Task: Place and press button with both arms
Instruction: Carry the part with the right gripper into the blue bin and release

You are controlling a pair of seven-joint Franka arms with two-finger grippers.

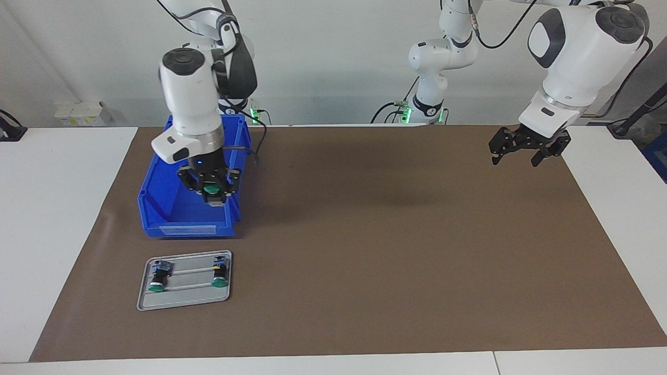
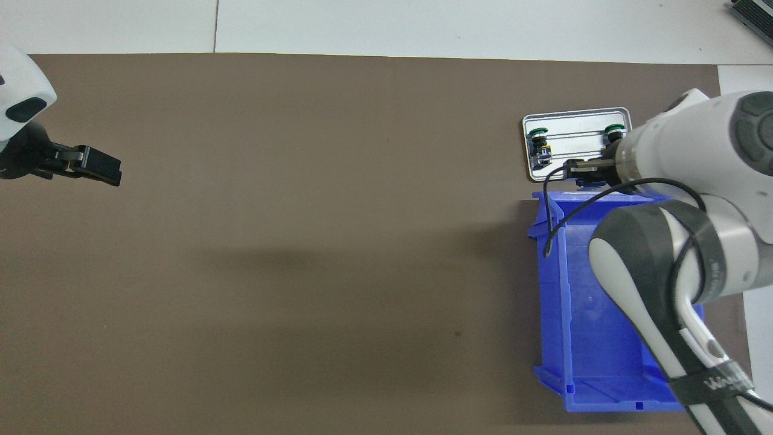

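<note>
My right tool [image 1: 211, 194] grips the button [image 1: 210, 189], green cap showing, up in the air over the bin's [image 1: 156, 192] end nearest the tray [image 1: 182, 302]. Tray holds two similar switches. Left tool [image 1: 526, 148] waits released, well apart from the bin, over the mat. To do this well, I think: descend slowly, set the base flat, let go only once it rests.

White jointed arms [image 1: 190, 99], dark joint caps, black cables, black hands [image 1: 525, 146]
</note>
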